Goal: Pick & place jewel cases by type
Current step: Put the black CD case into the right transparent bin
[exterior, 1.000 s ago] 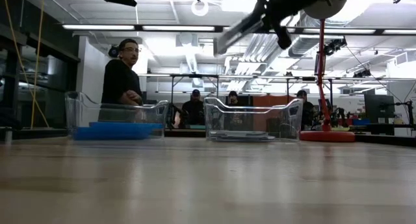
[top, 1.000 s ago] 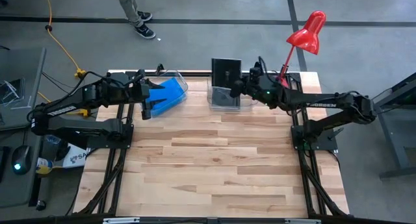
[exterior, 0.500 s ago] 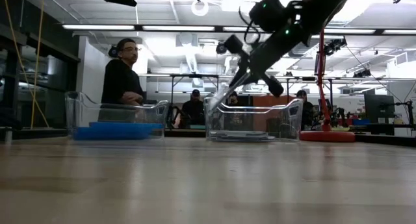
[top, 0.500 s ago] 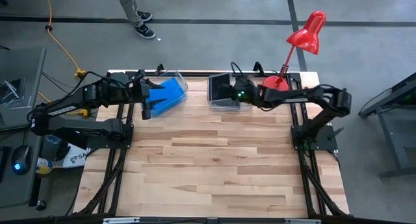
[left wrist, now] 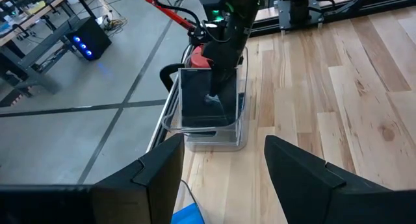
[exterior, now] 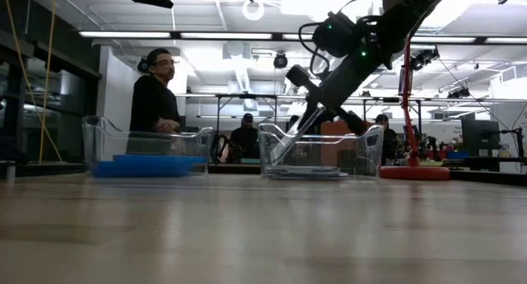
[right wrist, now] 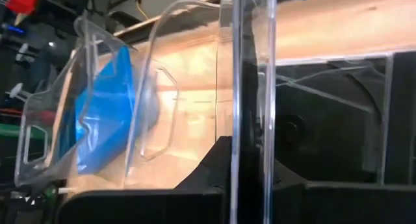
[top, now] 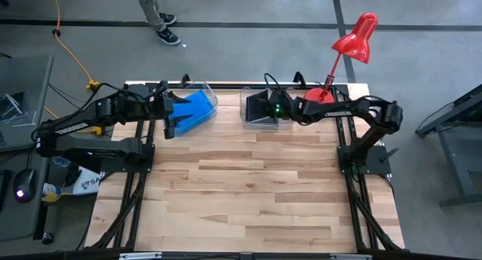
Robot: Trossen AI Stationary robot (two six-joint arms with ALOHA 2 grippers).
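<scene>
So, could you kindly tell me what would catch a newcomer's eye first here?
Probably the bright blue jewel cases in the clear tub at the table's far left, under the open left end effector. Next, the right end effector lowering a black jewel case into the neighbouring tub, beside the red lamp.

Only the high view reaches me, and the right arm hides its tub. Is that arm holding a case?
Observer: Yes. The left wrist view shows the right fingers shut on a black jewel case, tilted inside the clear tub.
Operator: Is it resting on anything?
Observer: The low view shows its lower edge near the flat cases on the tub floor; contact is unclear.
Operator: And the left fingers?
Observer: The left fingers are open and empty, by the blue cases.
</scene>
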